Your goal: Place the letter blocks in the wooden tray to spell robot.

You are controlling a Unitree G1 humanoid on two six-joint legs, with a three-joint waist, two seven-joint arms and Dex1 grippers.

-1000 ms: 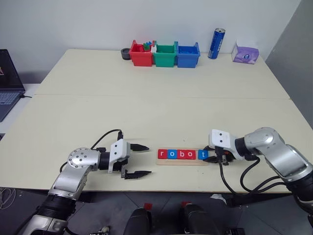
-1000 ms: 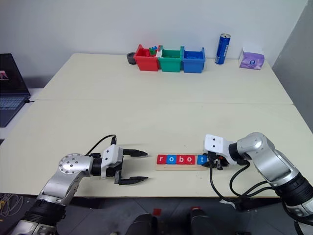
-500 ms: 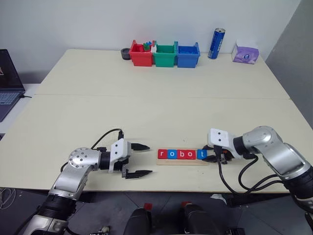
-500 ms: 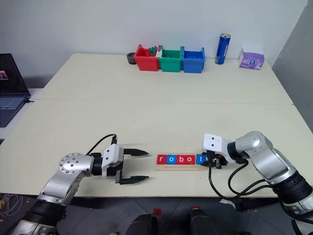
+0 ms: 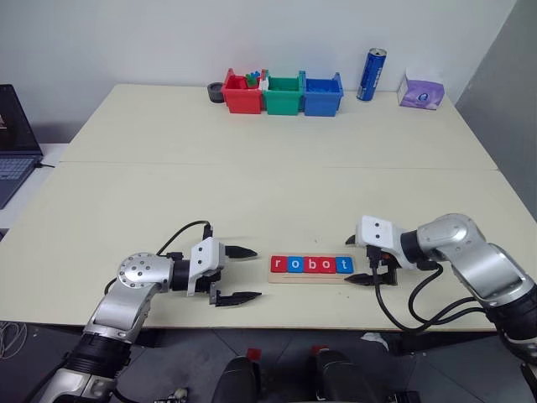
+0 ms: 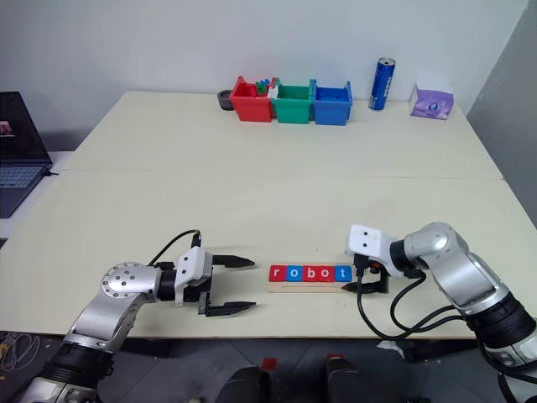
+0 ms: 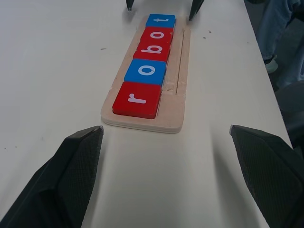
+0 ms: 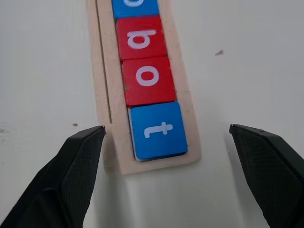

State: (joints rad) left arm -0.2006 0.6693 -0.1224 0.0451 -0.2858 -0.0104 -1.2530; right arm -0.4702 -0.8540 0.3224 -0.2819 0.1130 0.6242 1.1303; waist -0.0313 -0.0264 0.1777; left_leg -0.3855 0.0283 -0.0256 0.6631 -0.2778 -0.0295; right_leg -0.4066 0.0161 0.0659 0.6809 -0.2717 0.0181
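My right claw (image 5: 359, 260) stood spread wide at the right end of the wooden tray (image 5: 315, 277), one fingertip on the far side of that end and one on the near side, empty, nothing touching either black finger. My left claw (image 5: 240, 274) was likewise spread wide and empty, just off the tray's left end, pointing along the tray toward the other claw. Wooden tray: one, pale, long and narrow, lying flat near the front edge of the table (image 5: 252, 185), between the two claws, with a thin groove running lengthwise beside the tiles. Letter blocks (image 5: 310, 264): five, flat, seated in the tray in one touching row, reading from my left: red r (image 7: 137, 99), blue o (image 7: 146, 71), red b (image 7: 155, 49), red o (image 7: 158, 35), blue t (image 8: 158, 130). The t lay at the tray's right end, between my right fingertips but clear of both. At the far edge of the table: red bin (image 5: 242, 92), green bin (image 5: 283, 94), blue bin (image 5: 322, 94) side by side; a blue can (image 5: 371, 74) upright to their right; a purple box (image 5: 420, 91) further right. A laptop (image 5: 14, 143) sat off the table's left side.
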